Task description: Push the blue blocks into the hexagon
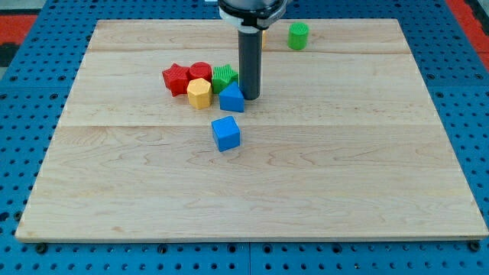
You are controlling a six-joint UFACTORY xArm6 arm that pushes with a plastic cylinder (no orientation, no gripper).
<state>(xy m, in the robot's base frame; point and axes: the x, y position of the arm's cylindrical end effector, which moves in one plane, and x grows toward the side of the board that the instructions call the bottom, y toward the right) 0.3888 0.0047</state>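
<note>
My tip (250, 97) rests on the wooden board (344, 168), touching or just beside the right side of the blue triangular block (231, 98); the rod has no jaws and holds nothing. That block sits at the right end of a tight cluster, with the green star block (223, 77) above it, the yellow hexagon block (199, 94) at its left, and the red round block (200, 72) and red star block (176, 79) further left. The blue cube (226, 133) lies apart, below the cluster, and a green round block (299, 35) stands near the view's top, with a yellow block mostly hidden behind the rod.
</note>
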